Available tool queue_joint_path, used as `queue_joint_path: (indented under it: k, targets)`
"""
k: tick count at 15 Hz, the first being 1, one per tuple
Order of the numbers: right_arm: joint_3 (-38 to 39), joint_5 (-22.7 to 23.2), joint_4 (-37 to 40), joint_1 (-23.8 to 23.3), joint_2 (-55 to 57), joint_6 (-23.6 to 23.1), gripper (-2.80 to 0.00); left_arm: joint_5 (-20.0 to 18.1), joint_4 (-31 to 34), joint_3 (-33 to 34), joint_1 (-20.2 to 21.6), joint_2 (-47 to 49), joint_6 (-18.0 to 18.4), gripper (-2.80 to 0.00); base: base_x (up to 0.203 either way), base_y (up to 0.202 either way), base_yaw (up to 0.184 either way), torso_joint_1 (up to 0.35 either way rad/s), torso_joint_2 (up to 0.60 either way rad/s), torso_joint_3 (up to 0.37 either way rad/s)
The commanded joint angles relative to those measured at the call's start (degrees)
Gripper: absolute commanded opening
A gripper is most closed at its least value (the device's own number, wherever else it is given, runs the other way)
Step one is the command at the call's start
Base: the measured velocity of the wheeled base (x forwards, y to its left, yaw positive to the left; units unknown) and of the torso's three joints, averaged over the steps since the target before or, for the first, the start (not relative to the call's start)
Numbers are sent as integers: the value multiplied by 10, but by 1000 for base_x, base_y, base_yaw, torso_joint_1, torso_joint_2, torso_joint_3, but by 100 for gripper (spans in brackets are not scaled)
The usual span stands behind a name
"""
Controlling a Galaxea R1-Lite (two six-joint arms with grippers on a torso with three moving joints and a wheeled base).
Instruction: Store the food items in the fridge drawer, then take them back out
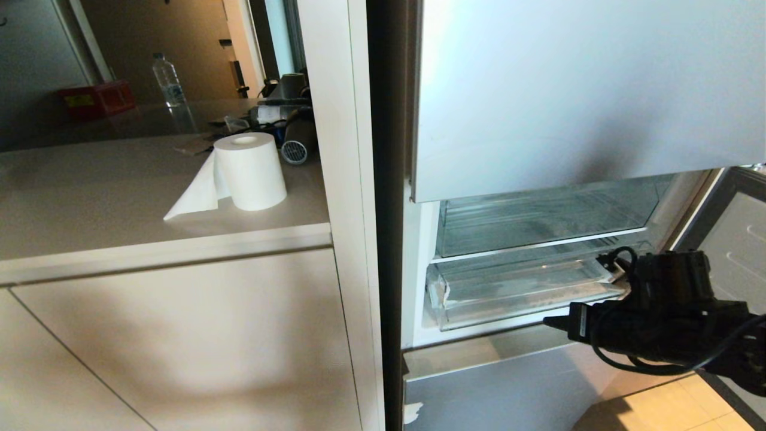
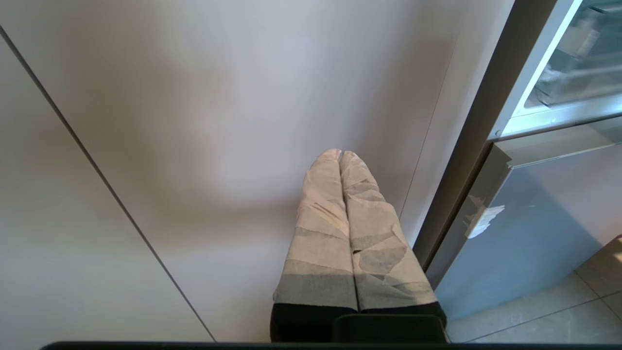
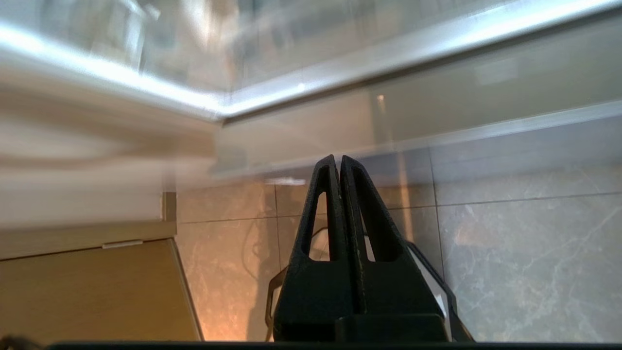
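The fridge stands with its lower compartment open, and the fridge drawer [image 1: 514, 287], a shallow clear plastic tray with a lipped front edge, sits partly out of its slot at the bottom of that compartment, under a glass shelf [image 1: 538, 221]. No red-orange food pieces show in any view; whether any lie inside the drawer cannot be told through the frosted plastic.

The right tool [image 1: 547, 322] hangs just in front of the drawer's lower lip, pointing toward the fridge's left wall, its two black fingers [image 3: 325, 204] pressed together and holding nothing. Cables loop around its wrist. The open fridge door [image 1: 736, 251] stands close on its right, and the closed freezer front [image 1: 497, 389] lies below.

The left tool [image 2: 340, 154] rests low beside a pale cabinet door [image 2: 194, 146], its tape-wrapped fingers [image 2: 320, 214] closed and empty.

On the surface [image 1: 90, 203] to the left of the fridge stand a paper towel roll [image 1: 250, 170], a water bottle [image 1: 167, 81] and a red box [image 1: 99, 99].
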Motion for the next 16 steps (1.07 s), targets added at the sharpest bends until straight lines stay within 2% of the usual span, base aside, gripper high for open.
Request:
queue_joint_path:
  k: [1, 4, 6, 10, 13, 16]
  targets:
    - [45, 0, -3, 2, -89, 1, -280, 0, 0, 0, 0, 1, 0, -280, 0, 0, 0, 0, 0, 0]
    - [126, -6, 3, 2, -240, -14, -280, 0, 0, 0, 0, 1, 0, -280, 0, 0, 0, 0, 0, 0]
    - [169, -27, 28, 1, -370, -29, -280, 0, 0, 0, 0, 1, 0, -280, 0, 0, 0, 0, 0, 0]
    - [208, -96, 159, -24, -670, -70, -280, 0, 0, 0, 0, 0, 0, -280, 0, 0, 0, 0, 0, 0]
    - [263, -135, 238, -60, -849, -130, -280, 0, 0, 0, 0, 1, 0, -280, 0, 0, 0, 0, 0, 0]
    - [323, -163, 280, -81, -962, -191, -280, 0, 0, 0, 0, 1, 0, -280, 0, 0, 0, 0, 0, 0]
